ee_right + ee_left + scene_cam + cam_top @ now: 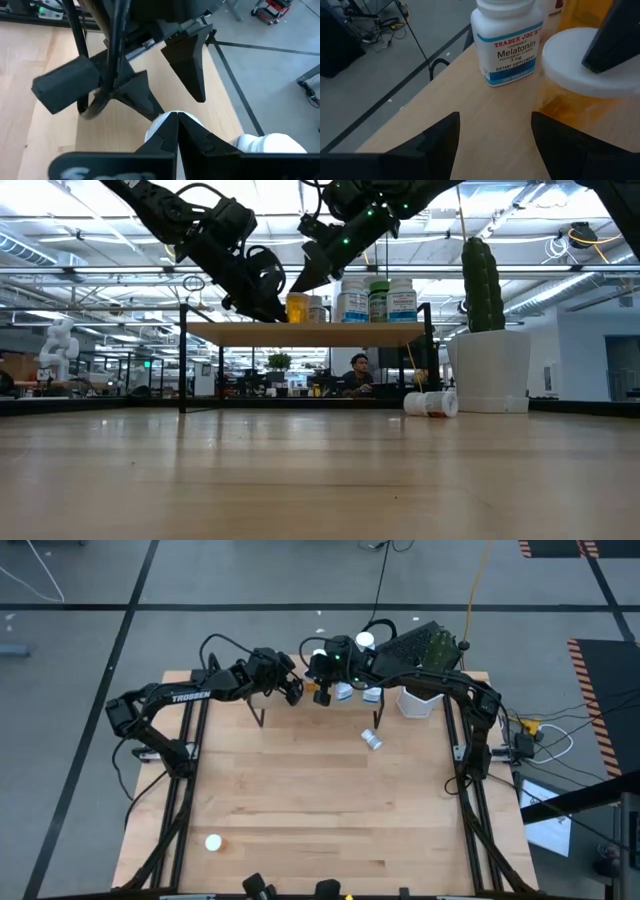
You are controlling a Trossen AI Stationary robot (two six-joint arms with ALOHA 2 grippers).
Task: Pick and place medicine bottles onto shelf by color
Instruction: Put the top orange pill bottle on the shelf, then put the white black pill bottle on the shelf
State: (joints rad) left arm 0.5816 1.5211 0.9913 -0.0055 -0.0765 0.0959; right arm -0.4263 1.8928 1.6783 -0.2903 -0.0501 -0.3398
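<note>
The shelf (pixel 268 698) (pixel 305 333) stands at the table's far middle. On it stand an orange bottle (pixel 297 308) (pixel 580 100), white bottles (pixel 352 300) (pixel 402 298) and a green one (pixel 378 300). A white melatonin bottle (pixel 507 42) stands beside the orange one. My left gripper (pixel 295 692) (pixel 262 305) (pixel 492 120) hangs open over the shelf's left part, facing the orange bottle without touching it. My right gripper (pixel 322 688) (pixel 303 285) (pixel 177 117) is shut, right over the orange bottle's white cap. My right gripper has its shut fingers (pixel 612 35) on the top of the orange bottle's white cap (pixel 570 60) (pixel 159 131). It comes slanting down from above and from the table's right. The bottle stands upright on the shelf board.
A white planter (pixel 420 703) (pixel 490 370) with a cactus (pixel 482 285) stands right of the shelf. One bottle (pixel 372 740) (pixel 430 403) lies on its side on the table in front of it. A white bottle (pixel 213 842) sits near the table's near left. A person (pixel 358 368) is far behind.
</note>
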